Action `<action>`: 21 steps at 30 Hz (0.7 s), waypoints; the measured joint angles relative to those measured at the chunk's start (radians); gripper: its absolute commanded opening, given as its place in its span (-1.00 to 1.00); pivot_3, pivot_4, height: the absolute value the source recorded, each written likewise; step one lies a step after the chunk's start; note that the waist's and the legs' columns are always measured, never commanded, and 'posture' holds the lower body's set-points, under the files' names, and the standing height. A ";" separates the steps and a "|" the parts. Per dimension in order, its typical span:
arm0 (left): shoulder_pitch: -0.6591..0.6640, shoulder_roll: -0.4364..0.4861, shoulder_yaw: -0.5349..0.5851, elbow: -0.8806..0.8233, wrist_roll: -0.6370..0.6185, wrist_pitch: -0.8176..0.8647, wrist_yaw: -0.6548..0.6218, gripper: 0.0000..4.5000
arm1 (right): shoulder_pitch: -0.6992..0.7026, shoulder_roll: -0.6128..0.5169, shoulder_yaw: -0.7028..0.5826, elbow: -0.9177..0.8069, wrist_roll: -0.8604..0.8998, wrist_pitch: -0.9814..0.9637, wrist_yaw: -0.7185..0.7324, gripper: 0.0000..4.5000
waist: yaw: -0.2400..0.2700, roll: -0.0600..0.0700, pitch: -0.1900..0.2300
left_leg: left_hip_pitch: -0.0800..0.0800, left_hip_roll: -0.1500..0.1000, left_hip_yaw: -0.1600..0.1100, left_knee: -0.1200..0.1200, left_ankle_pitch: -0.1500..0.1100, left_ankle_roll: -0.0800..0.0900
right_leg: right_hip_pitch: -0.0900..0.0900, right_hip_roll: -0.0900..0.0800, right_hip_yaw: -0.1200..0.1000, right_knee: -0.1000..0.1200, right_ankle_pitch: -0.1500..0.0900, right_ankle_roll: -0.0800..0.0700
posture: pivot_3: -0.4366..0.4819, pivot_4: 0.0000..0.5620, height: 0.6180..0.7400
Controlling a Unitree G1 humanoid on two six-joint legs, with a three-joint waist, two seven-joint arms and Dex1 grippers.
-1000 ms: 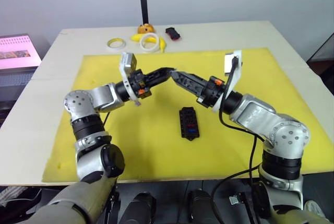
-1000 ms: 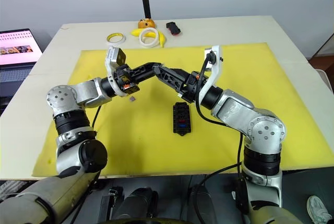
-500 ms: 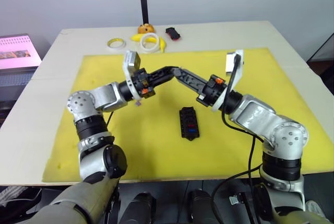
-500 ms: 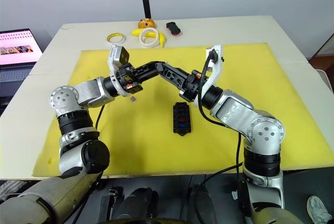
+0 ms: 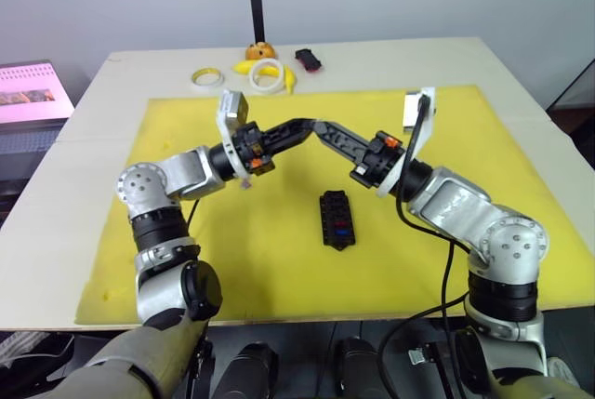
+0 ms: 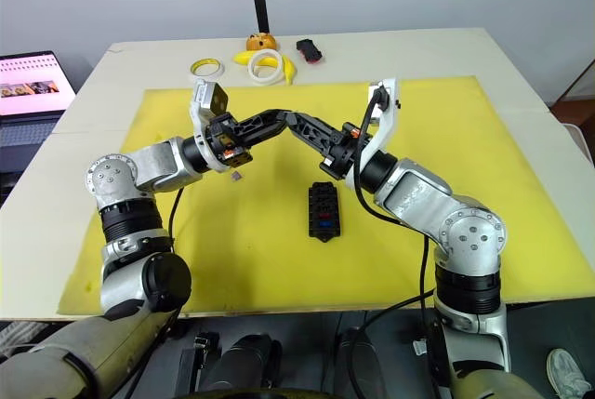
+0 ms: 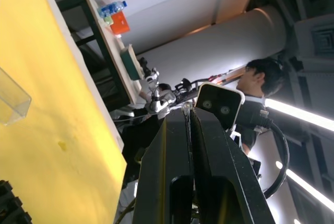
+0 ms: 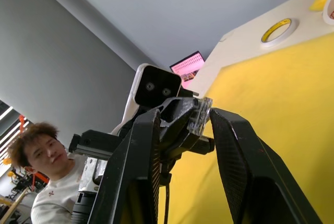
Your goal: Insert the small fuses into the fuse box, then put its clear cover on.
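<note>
Above the yellow mat (image 5: 186, 259) my two grippers meet tip to tip. The left gripper (image 5: 305, 125) is shut, with a tiny greyish translucent small fuse (image 8: 200, 115) pinched at its tip. The right gripper (image 5: 322, 128) has its fingers (image 8: 232, 145) standing apart on either side of that tip and the fuse. The black fuse box (image 5: 337, 219) lies on the mat below them, with a blue and a red fuse in its slots. Another small fuse (image 5: 245, 184) lies loose on the mat under the left arm. The clear cover (image 7: 12, 98) lies flat on the mat.
At the table's far edge lie two tape rings (image 5: 205, 75) (image 5: 268, 73), a banana (image 5: 245, 66), an orange object (image 5: 259, 49) and a black-and-red object (image 5: 308, 59). A laptop (image 5: 33, 90) stands at the left. A person (image 8: 47, 156) sits on my side of the table.
The right gripper's fingers have narrowed and slid over the left gripper's tip. The left arm has shifted slightly; its gripper has stayed shut.
</note>
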 measured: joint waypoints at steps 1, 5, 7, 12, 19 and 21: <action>0.000 0.001 -0.002 0.000 -0.008 -0.001 0.002 -1.00 | 0.000 -0.003 0.001 0.000 0.000 0.000 0.000 -0.31 | 0.000 0.000 0.000 | 0.000 0.000 0.000 0.000 0.000 0.000 | 0.000 0.000 0.000 0.000 0.000 0.000 | -0.05 -0.47 1.00; 0.001 0.010 -0.015 0.000 -0.023 -0.013 0.014 -1.00 | 0.000 -0.011 0.002 0.000 0.001 -0.003 0.000 -0.31 | 0.000 0.000 0.000 | 0.000 0.000 0.000 0.000 0.000 0.000 | 0.000 0.000 0.000 0.000 0.000 0.000 | -0.05 -0.47 1.00; 0.002 0.011 -0.019 0.001 -0.035 -0.023 0.018 -1.00 | 0.000 -0.013 0.003 0.000 0.001 -0.006 0.000 -0.31 | 0.001 0.000 0.000 | 0.000 0.000 0.000 0.000 0.000 0.000 | 0.000 0.000 0.000 0.000 0.000 0.000 | -0.05 -0.47 1.00; 0.007 0.020 -0.036 0.001 -0.059 -0.032 0.030 -1.00 | 0.000 -0.013 0.003 0.000 0.005 -0.018 0.000 -0.31 | 0.000 0.000 0.000 | 0.000 0.000 0.000 0.000 0.000 0.000 | 0.000 0.000 0.000 0.000 0.000 0.000 | -0.05 -0.47 1.00; 0.019 0.031 -0.064 0.001 -0.096 -0.053 0.037 -1.00 | 0.000 -0.016 0.004 0.000 0.014 -0.019 -0.001 -0.85 | 0.001 0.000 0.000 | 0.000 0.000 0.000 0.000 0.000 0.000 | 0.000 0.000 0.000 0.000 0.000 0.000 | -0.05 -0.47 1.00; 0.021 0.031 -0.069 0.000 -0.116 -0.063 0.037 -1.00 | 0.000 -0.018 0.003 0.000 0.021 -0.023 -0.001 -0.96 | 0.000 0.000 0.000 | 0.000 0.000 0.000 0.000 0.000 0.000 | 0.000 0.000 0.000 0.000 0.000 0.000 | -0.05 -0.47 1.00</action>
